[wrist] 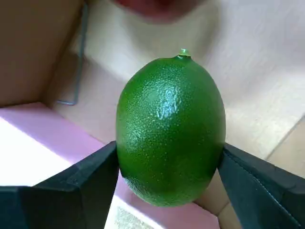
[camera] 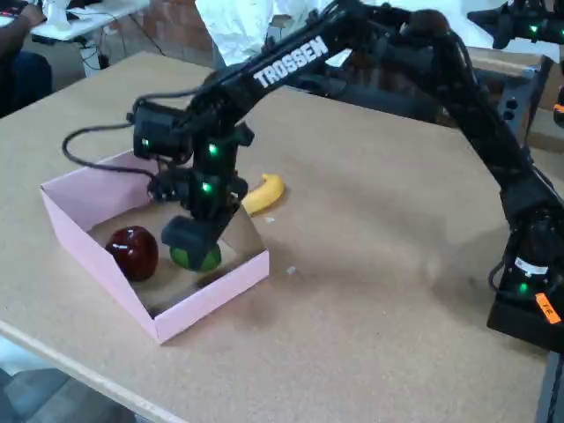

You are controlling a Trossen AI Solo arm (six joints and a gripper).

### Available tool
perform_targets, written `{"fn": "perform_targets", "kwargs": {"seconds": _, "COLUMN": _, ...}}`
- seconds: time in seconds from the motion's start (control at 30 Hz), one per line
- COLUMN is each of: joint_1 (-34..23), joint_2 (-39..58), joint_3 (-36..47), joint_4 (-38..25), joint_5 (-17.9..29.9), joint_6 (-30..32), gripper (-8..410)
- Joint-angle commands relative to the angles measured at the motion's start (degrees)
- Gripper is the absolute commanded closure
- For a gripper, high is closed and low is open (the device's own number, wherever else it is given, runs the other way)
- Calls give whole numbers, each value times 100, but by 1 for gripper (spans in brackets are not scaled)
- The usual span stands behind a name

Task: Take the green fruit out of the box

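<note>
Green fruit (wrist: 170, 131) clamped between gripper (wrist: 167, 167) fingers (wrist: 90, 183).

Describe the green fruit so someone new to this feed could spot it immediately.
On the tan table sits a shallow pink box, and the arm's gripper reaches into it. The green fruit is the glossy oval pinched between the black fingers. The apple beside it is dark red; the banana lies outside the box.

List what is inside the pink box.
Inside the box: a red apple and the green fruit, clamped by the pincer. The arm covers part of the floor behind them.
</note>
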Motion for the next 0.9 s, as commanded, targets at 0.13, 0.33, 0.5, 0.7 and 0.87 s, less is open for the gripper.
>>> {"fn": "perform_targets", "kwargs": {"seconds": 0.13, "joint_1": 20, "joint_2": -1635, "joint_3": 0, "joint_4": -184, "joint_5": 1178, "joint_6": -341, "gripper": 402}}
{"fn": "perform_targets", "kwargs": {"seconds": 0.33, "joint_1": 33, "joint_2": -2271, "joint_3": 0, "joint_4": -358, "joint_5": 1519, "joint_6": -341, "gripper": 402}}
{"fn": "perform_targets", "kwargs": {"seconds": 0.5, "joint_1": 42, "joint_2": -2844, "joint_3": 0, "joint_4": -892, "joint_5": 1926, "joint_6": -271, "gripper": 402}}
{"fn": "perform_targets", "kwargs": {"seconds": 0.7, "joint_1": 90, "joint_2": -3497, "joint_3": 0, "joint_4": -1764, "joint_5": 2365, "joint_6": 184, "gripper": 402}}
{"fn": "perform_targets", "kwargs": {"seconds": 0.87, "joint_1": 136, "joint_2": -3783, "joint_3": 0, "joint_4": -2743, "joint_5": 2658, "joint_6": 796, "gripper": 402}}
